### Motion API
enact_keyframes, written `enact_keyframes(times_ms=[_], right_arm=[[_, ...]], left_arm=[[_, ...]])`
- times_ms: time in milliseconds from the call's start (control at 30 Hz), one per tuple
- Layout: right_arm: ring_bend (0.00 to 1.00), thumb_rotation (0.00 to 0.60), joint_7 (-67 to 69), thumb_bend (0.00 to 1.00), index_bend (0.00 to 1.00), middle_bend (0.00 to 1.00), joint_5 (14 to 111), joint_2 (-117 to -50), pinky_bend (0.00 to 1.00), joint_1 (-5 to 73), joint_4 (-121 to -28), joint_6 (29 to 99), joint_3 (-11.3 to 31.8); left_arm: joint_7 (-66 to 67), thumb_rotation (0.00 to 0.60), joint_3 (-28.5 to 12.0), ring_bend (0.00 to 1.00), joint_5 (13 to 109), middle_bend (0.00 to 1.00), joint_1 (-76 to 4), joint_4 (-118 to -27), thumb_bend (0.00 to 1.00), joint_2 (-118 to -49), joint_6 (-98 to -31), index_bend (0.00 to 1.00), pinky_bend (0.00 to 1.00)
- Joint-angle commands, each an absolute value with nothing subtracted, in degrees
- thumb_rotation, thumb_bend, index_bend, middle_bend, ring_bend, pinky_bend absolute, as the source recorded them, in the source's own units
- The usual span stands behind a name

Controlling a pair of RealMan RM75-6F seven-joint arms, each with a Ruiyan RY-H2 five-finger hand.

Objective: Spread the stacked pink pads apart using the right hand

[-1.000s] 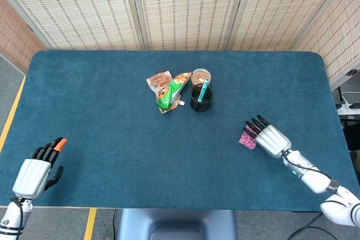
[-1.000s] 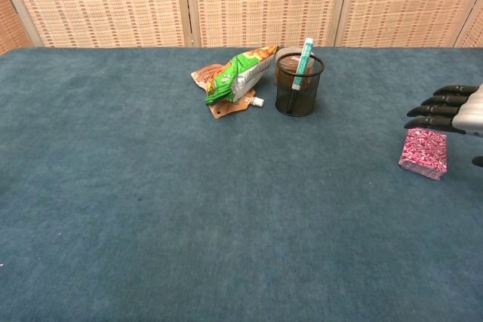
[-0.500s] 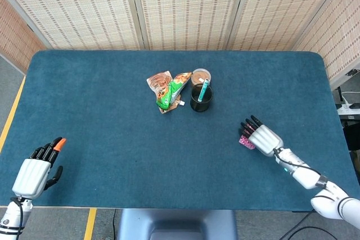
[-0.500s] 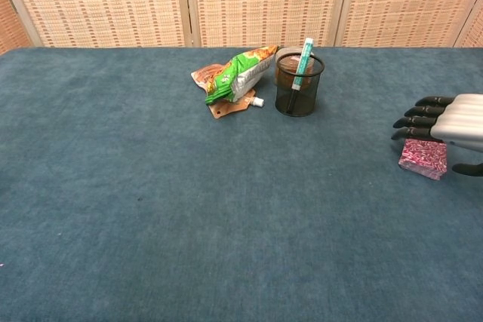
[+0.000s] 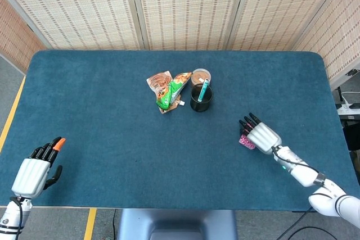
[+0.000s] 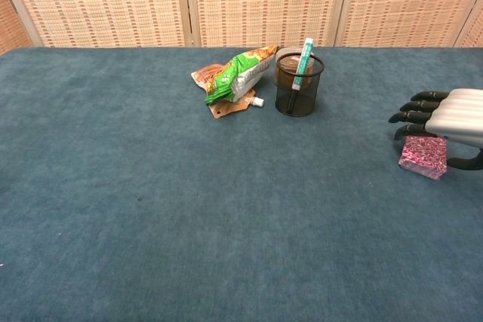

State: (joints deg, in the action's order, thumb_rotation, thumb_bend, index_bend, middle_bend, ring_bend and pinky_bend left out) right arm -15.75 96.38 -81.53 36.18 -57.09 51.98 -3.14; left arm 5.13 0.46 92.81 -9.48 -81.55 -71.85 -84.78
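The stacked pink pads (image 6: 423,156) lie at the table's right side, a small patterned pink block, partly covered in the head view (image 5: 246,141). My right hand (image 6: 441,120) hovers over the stack's far edge with its dark fingers (image 6: 407,117) extended and slightly curled, holding nothing; the head view shows the right hand (image 5: 258,133) on top of the stack. Contact with the pads is not clear. My left hand (image 5: 37,168) hovers over the table's near left corner, fingers loosely apart and empty, out of the chest view.
A black mesh cup (image 6: 294,84) holding a teal tube stands mid-table, with a round lid (image 5: 201,75) behind it. A green and orange snack pouch (image 6: 238,77) lies to its left. Blue cloth covers the table (image 5: 112,111).
My right hand has moved left and forward over the pink stack, covering more of it. The stack has not shifted. The left hand stays still.
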Motion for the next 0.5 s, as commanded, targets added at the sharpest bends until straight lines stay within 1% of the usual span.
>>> enact_keyframes(times_ms=[33,300,500], right_arm=[[0.0,0.6,-15.94,0.3,0.19,0.05,96.15,-81.62,0.0,36.31,-57.1,51.89,-3.23],[0.0,0.6,-16.71,0.3,0.2,0.05,95.35,-81.69,0.0,36.46,-57.29,51.7,-3.49],[0.0,0.6,-17.38,0.3,0.24,0.05,94.4,-81.78,0.0,36.53,-57.45,51.07,-3.51]], left_arm=[[5.16,0.6,0.46,0.19,92.76,0.08,-9.49,-81.56,0.47,-71.87,-84.73,0.0,0.29],[5.23,0.6,0.39,0.19,92.51,0.09,-9.74,-81.68,0.47,-71.82,-84.2,0.0,0.3],[5.13,0.6,0.36,0.2,92.36,0.09,-9.69,-81.72,0.47,-71.72,-84.24,0.0,0.3]])
